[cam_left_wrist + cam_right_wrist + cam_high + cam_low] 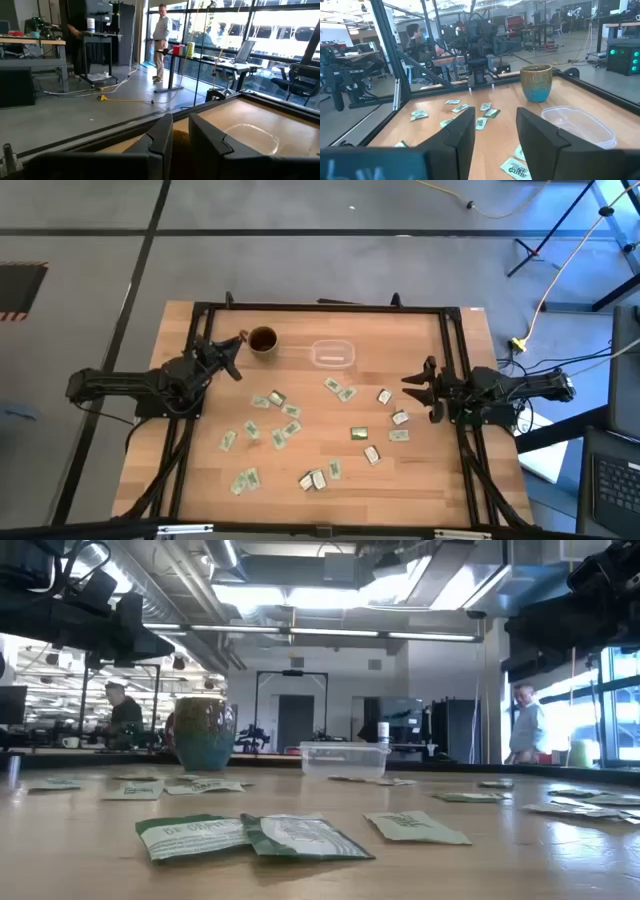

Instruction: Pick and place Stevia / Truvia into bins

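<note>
We see about twenty sachets (pixel 290 411) lying flat and scattered over the middle and near part of the table (pixel 430 480), none in the bin (pixel 333 355) yet. The bin sits empty toward the far edge, just beside the mug (pixel 263 340), which stands on its left.

Left gripper (pixel 232 366): raised near the table's left rail, close to the mug. In the left wrist view its fingers (pixel 162 137) stand a narrow gap apart with nothing between them. Right gripper (pixel 425 392): at the right rail, fingers partly open, empty; the right wrist view shows the fingers (pixel 462 132) apart, with sachets and bin ahead of them.

Key relation: the closest sachets to any tool are the pair by the right gripper, one (pixel 385 396) just inward of it and one (pixel 399 418) slightly nearer the front edge. Both lie to the gripper's left, toward table centre. We judge the right arm the better placed for a first pick. The left arm's nearest sachets (pixel 268 400) lie farther off, toward the front from it.

Sachet long axes vary; those by the right gripper look tilted, exact angle hard to read. A flat paper sachet will likely need a pinch taken straight down across its short side.

From the right-hand sachets the bin lies farther back and leftward.
</note>
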